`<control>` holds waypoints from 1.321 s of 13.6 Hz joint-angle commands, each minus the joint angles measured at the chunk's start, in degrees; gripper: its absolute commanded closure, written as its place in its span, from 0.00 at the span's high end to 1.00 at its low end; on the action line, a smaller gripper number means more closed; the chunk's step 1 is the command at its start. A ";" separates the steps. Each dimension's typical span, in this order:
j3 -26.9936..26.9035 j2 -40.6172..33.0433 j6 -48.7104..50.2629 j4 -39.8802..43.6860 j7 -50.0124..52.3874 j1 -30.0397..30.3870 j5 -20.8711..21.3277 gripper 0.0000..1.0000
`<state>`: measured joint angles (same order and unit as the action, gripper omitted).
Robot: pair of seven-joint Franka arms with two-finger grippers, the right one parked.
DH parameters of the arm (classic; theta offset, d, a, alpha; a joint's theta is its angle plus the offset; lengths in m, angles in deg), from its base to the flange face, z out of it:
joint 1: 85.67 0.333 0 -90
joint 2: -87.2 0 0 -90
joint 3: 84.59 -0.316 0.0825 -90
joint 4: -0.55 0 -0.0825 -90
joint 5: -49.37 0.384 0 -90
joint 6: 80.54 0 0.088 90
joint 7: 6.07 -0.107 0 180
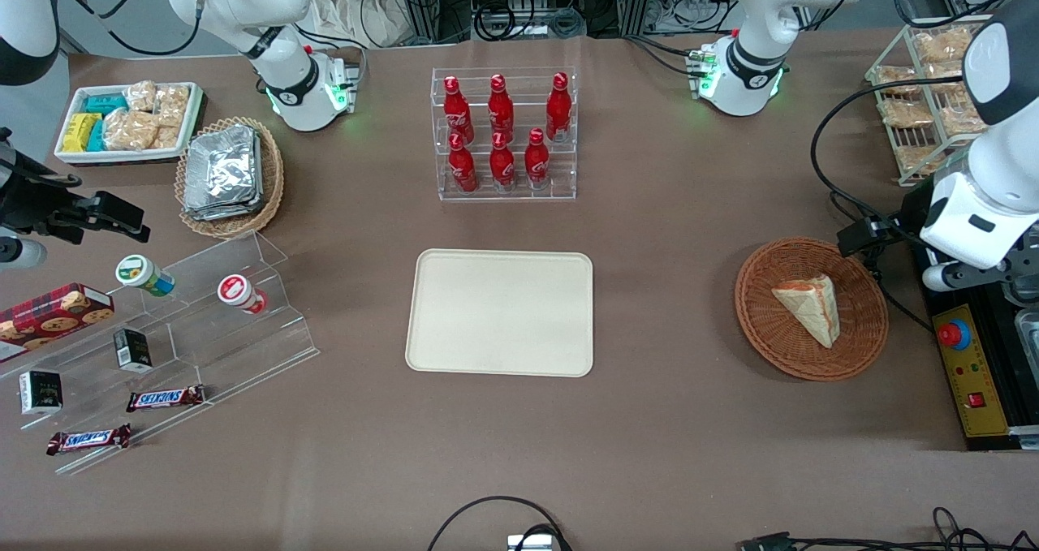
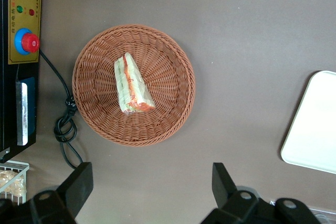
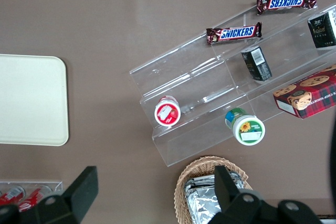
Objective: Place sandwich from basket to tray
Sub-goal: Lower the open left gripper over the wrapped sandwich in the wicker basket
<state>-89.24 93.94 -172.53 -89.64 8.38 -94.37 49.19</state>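
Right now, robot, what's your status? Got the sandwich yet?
Gripper open, empty, high above table, short of the basket. Sandwich still in basket. Tray bare. Nothing in the way.

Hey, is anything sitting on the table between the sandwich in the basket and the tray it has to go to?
Nothing visible. The sandwich lies alone in the basket, and only bare table separates it from the tray, which holds nothing. The open tool hangs above the table beside the basket, with nothing under it.
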 commanded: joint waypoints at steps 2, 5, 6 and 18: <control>-0.54 1.51 1.64 2.21 1.19 0.52 -0.96 1.00; -0.62 4.24 1.64 3.00 1.19 0.61 -0.61 1.00; -1.06 5.12 1.47 2.31 2.76 1.22 -0.61 1.00; -1.24 4.33 -31.31 -28.28 28.33 5.71 -1.66 1.00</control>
<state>-90.64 100.06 -200.96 -114.20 32.75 -88.88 47.98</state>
